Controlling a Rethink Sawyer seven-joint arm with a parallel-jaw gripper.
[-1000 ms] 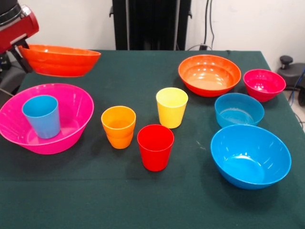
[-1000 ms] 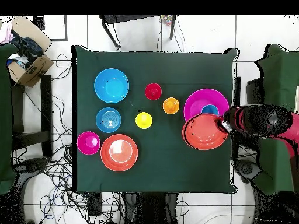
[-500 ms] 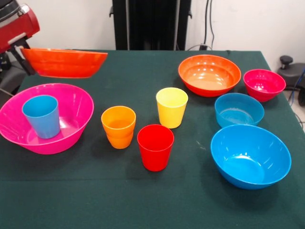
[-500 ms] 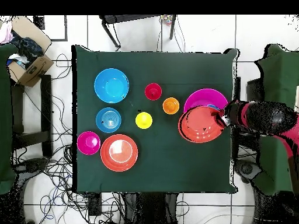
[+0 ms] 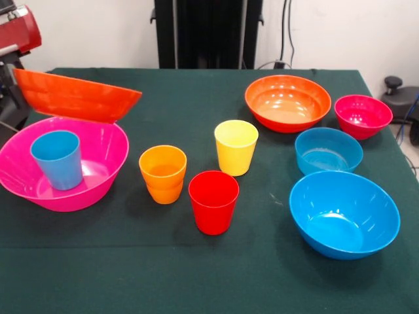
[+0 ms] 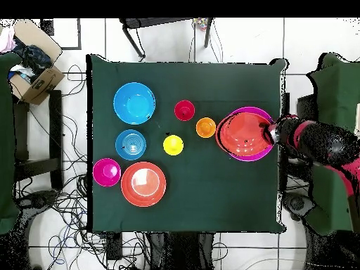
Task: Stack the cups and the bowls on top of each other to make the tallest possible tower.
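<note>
Front view: the end effector (image 5: pixel 14 60) grips one rim of an orange-red bowl (image 5: pixel 75 97), which hangs tilted just above the far rim of the pink bowl (image 5: pixel 98 163). A light blue cup (image 5: pixel 57 159) stands upright inside the pink bowl. On the green bench (image 5: pixel 196 275), an orange cup (image 5: pixel 163 173), a yellow cup (image 5: pixel 236 146) and a red cup (image 5: pixel 213 201) stand near one another at the middle. A second orange-red bowl (image 5: pixel 288 102), a magenta bowl (image 5: pixel 363 116), a small blue bowl (image 5: pixel 328 150) and a large blue bowl (image 5: pixel 344 214) sit apart.

Overhead view: the held orange-red bowl (image 6: pixel 242 135) covers most of the pink bowl (image 6: pixel 261 155), with the end effector (image 6: pixel 271 133) at its rim.
</note>
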